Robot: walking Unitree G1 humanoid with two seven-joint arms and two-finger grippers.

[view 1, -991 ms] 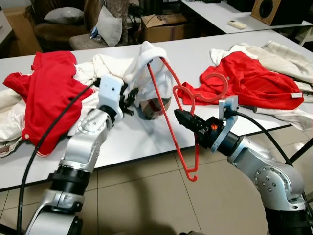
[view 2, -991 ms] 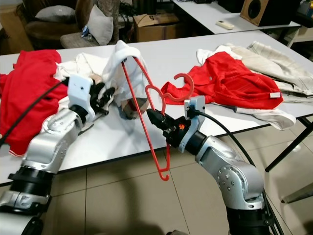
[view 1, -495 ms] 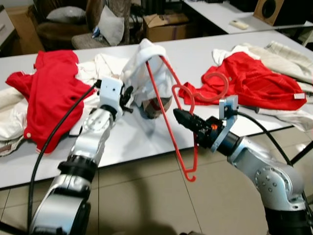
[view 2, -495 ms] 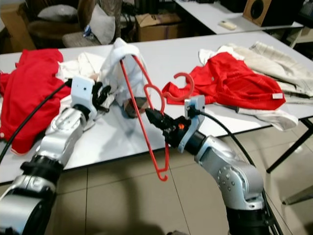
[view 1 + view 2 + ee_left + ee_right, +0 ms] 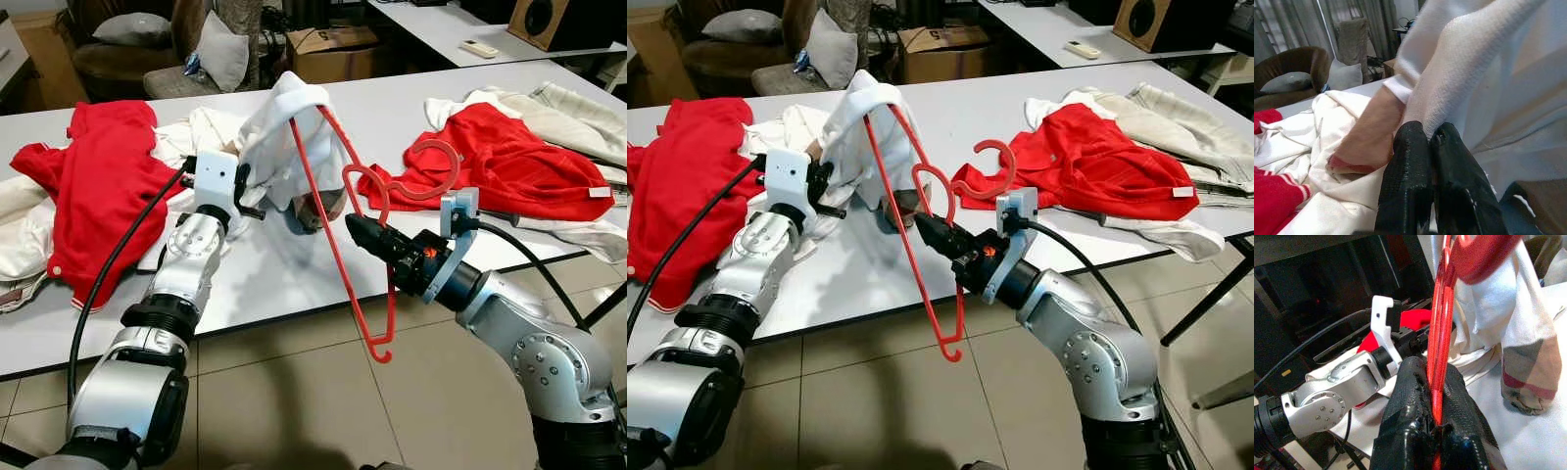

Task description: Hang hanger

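Item: hanger (image 5: 338,211), red, held tilted over the table (image 5: 294,274) edge; one shoulder inside a white garment (image 5: 284,137), the other end hanging off below the table's edge.

Right gripper (image 5: 358,231): fingers clamped tight on the hanger's bar near the hook.

Left gripper (image 5: 1429,142): fingers pinched together on a fold of the white garment.

Risks: the garment may slide off the raised shoulder if the left pinch is thin; how much cloth it holds is hard to judge. The hanger may pivot in the right grip, since it is held at a single point.

Containers: a cardboard box (image 5: 328,49) beyond the table; contents not discernible.

Other: red shirt (image 5: 500,162), red top (image 5: 98,176) on the table.
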